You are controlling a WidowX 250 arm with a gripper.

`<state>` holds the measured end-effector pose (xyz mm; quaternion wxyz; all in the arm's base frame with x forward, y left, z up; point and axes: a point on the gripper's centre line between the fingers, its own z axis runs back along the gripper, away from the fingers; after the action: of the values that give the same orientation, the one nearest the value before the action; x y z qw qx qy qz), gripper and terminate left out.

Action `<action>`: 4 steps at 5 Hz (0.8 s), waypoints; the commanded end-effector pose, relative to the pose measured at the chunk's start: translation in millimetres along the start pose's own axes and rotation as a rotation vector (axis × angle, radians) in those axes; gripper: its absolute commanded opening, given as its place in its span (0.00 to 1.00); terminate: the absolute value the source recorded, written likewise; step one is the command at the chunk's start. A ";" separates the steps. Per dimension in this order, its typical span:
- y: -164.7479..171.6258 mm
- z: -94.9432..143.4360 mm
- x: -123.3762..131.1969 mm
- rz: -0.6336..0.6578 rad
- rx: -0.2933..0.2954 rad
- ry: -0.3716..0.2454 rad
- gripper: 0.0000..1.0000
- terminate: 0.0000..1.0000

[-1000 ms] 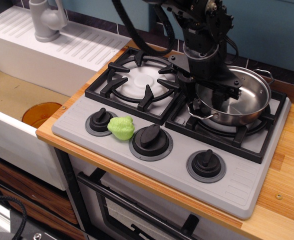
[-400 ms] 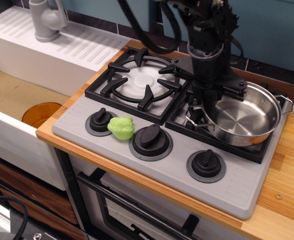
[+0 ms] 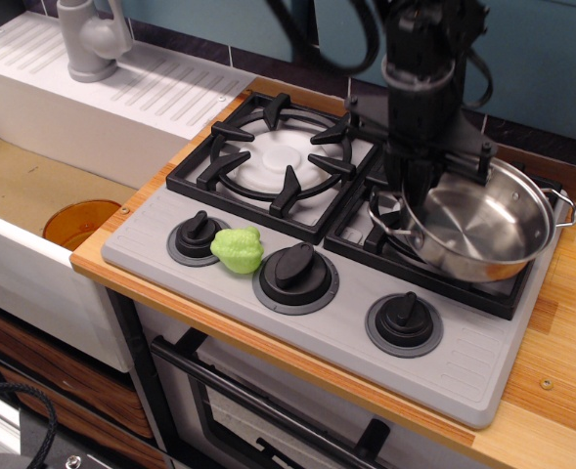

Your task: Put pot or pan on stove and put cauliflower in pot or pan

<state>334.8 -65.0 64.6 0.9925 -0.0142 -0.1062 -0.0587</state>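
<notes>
vs 1.0 s ago: pan [image 3: 483,230] shifted toward 3 o'clock, now tilted over right burner of stove [image 3: 464,362] | claw [image 3: 417,188] at pan's 9 o'clock rim, pinching it | cauliflower [image 3: 237,250] unmoved between left and middle knobs | fingertips hidden behind rim; arm cut off at 12 o'clock
</notes>
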 end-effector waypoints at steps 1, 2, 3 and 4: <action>34.5 45.7 18.8 -0.058 0.032 -0.085 0.00 0.00; 50.8 48.9 13.5 -0.081 0.036 -0.081 0.00 0.00; 65.5 47.3 9.9 -0.102 0.035 -0.092 0.00 0.00; 82.0 47.1 12.0 -0.126 0.036 -0.104 0.00 0.00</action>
<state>337.4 14.5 88.0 0.9850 -0.0017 -0.1230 -0.1212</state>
